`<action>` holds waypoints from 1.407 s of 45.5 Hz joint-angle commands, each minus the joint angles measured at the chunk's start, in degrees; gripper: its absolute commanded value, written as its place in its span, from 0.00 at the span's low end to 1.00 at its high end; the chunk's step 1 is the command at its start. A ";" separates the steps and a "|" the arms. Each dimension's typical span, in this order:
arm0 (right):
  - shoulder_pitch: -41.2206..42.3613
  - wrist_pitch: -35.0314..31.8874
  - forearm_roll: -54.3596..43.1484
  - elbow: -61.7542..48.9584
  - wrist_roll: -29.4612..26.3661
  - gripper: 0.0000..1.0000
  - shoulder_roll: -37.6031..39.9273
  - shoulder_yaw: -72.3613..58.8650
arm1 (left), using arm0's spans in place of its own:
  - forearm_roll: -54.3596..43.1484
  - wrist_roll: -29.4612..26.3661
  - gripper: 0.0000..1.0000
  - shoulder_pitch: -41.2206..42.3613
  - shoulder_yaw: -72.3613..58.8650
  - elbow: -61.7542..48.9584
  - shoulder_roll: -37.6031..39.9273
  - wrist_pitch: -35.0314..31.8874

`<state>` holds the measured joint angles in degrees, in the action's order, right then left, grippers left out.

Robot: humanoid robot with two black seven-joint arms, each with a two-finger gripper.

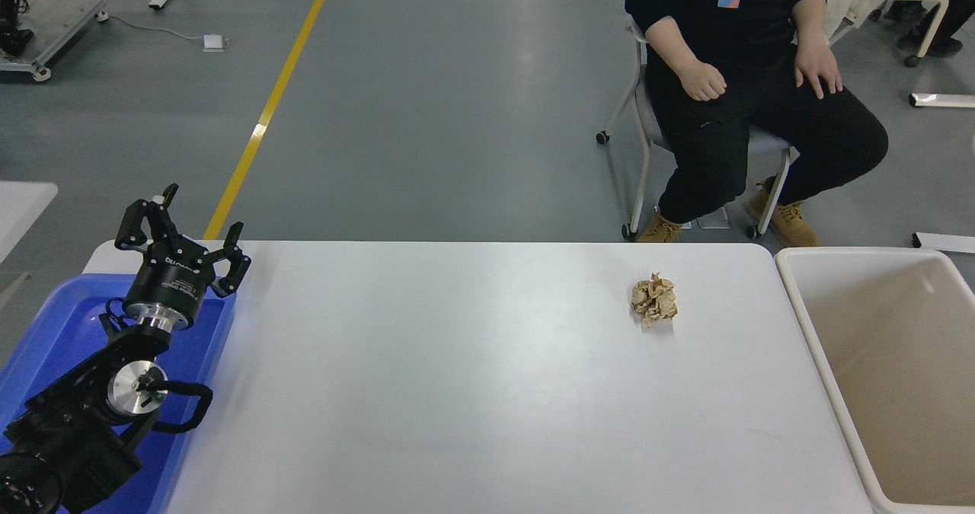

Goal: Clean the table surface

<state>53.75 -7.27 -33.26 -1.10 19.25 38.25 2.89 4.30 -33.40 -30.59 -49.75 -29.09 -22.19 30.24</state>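
Note:
The white table surface (pixel 457 392) spans the middle of the head view. A crumpled ball of brown paper (pixel 654 299) lies on it right of the centre. My left gripper (pixel 183 228) is open and empty, parked at the lower left above the blue tray (pixel 46 331). My right arm and gripper are out of view, and so is the white paper cup.
A cream-white bin (pixel 883 369) stands at the table's right end. A person in black (pixel 754 80) sits on a chair beyond the far right corner, hands on their thighs. A small white table edge (pixel 23 202) shows at the far left.

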 commanded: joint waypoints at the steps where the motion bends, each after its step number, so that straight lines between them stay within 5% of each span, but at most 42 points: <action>1: -4.62 4.19 2.23 -3.73 -4.83 0.00 -2.83 -0.96 | 0.00 0.00 1.00 0.00 0.00 0.00 -0.05 0.00; 37: -16.92 8.59 3.55 -4.00 -7.82 0.00 -14.26 -1.22 | 0.00 0.00 1.00 0.00 0.00 0.00 0.04 0.00; 64: -18.51 10.35 3.64 -3.91 -7.73 0.00 -17.07 -3.33 | 0.00 0.00 1.00 0.00 0.00 0.00 -0.05 0.09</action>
<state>35.75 2.15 -29.67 -5.04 11.57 21.81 0.68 4.31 -33.40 -30.58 -49.75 -29.09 -22.22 30.27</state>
